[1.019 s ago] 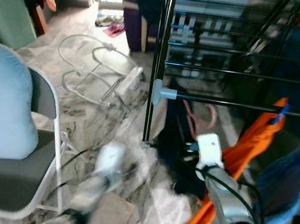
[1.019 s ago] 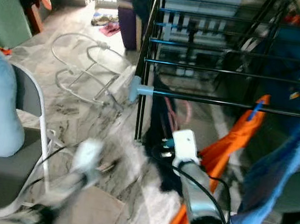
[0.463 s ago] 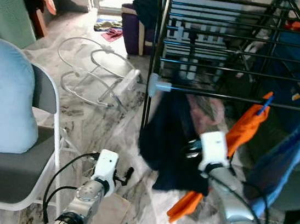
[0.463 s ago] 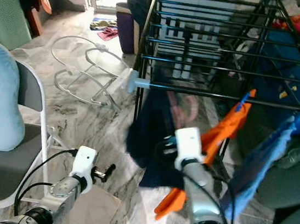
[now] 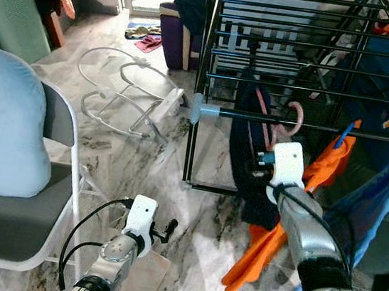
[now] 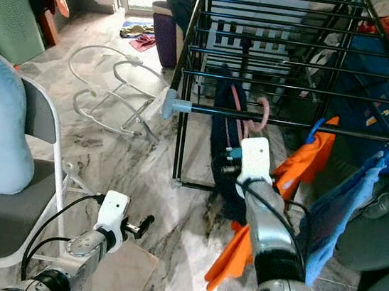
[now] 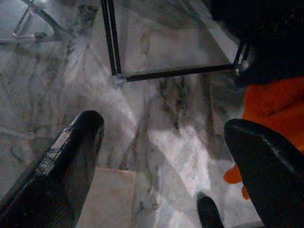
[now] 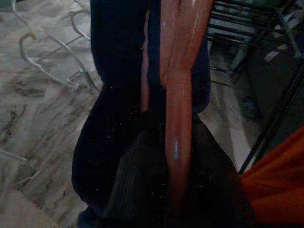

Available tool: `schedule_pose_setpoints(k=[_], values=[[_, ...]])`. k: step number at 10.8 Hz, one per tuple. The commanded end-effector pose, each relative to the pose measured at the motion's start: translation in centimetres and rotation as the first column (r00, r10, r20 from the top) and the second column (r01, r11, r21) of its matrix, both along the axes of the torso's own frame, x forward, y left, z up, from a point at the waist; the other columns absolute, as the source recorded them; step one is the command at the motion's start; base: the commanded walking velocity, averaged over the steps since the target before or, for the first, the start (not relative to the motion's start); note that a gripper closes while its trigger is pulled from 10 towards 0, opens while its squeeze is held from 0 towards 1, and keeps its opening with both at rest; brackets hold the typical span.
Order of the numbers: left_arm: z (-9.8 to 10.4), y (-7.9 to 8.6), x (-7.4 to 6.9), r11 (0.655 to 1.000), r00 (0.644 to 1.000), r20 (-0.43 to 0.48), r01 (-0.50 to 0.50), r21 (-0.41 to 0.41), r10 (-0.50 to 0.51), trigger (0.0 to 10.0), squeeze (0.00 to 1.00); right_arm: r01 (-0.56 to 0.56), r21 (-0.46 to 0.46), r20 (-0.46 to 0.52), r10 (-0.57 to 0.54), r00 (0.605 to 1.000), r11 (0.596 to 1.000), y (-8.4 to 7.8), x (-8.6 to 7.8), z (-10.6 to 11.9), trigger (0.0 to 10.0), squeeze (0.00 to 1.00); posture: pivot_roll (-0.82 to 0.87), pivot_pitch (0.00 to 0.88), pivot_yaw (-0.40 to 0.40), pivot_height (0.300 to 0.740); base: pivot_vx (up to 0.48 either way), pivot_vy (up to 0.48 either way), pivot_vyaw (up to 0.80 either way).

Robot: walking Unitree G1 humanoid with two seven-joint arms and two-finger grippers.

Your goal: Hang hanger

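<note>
Right gripper (image 5: 260, 161) raised to the front rail of the black metal drying rack (image 5: 278, 56), its two black fingers clenched on a pink plastic hanger (image 8: 176, 95) that carries a dark navy garment (image 5: 244, 159). The hanger's hook (image 5: 292, 119) sits at the rail, curling over it; whether it bears on the rail cannot be told. In the right wrist view the pink bar runs straight between the fingers with navy cloth on both sides. Just beside it on the same rail, to the robot's right, hangs an orange cloth (image 5: 276, 235) on a blue hook, then a blue cloth (image 5: 369, 204) further right. Left gripper (image 5: 165, 229) low over the grey-veined marble floor (image 5: 196, 189), fingers (image 7: 71, 161) spread wide apart and holding nothing. A grey folding chair (image 5: 18, 230) with a pale blue cushion (image 5: 3, 127) stands to the robot's left. A white wire frame (image 5: 126, 93) lies on the floor beyond it, near the rack's corner post.
</note>
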State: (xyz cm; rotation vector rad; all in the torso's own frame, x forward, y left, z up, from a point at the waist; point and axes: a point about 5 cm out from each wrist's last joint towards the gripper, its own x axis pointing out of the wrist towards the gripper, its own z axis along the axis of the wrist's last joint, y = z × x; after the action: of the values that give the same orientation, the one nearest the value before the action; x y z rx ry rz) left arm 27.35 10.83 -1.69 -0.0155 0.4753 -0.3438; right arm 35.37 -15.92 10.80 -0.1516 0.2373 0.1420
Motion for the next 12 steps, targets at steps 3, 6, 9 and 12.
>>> schedule_pose_setpoints(k=[3,6,9,12], values=[[-0.3,0.4,-0.3,1.000,1.000,-0.015,-0.011,0.005,0.011,10.0,0.00,-0.056,0.074,0.008,0.055,0.998,0.996,1.8,1.4,1.8,10.0,0.00,-0.20,0.114,0.044,0.740,0.000,0.000,0.00],[-0.7,0.8,-0.7,1.000,1.000,-0.027,-0.009,0.021,0.009,10.0,0.00,-0.073,0.123,-0.045,0.079,0.996,0.990,2.6,1.6,0.9,10.0,0.00,-0.19,0.132,0.048,0.740,0.000,0.000,0.00],[-0.9,1.1,-1.0,0.999,0.999,-0.035,-0.007,0.034,0.008,10.0,0.00,-0.066,0.157,-0.088,0.081,0.993,0.985,3.1,1.8,0.5,10.0,0.00,-0.18,0.148,0.053,0.740,0.000,0.000,0.00],[-1.1,1.5,-1.1,0.999,0.999,-0.040,-0.013,0.042,0.014,10.0,0.00,-0.082,0.184,-0.106,0.103,0.989,0.979,3.8,1.6,-0.3,10.0,0.00,-0.16,0.152,0.055,0.740,0.000,0.000,0.00]])
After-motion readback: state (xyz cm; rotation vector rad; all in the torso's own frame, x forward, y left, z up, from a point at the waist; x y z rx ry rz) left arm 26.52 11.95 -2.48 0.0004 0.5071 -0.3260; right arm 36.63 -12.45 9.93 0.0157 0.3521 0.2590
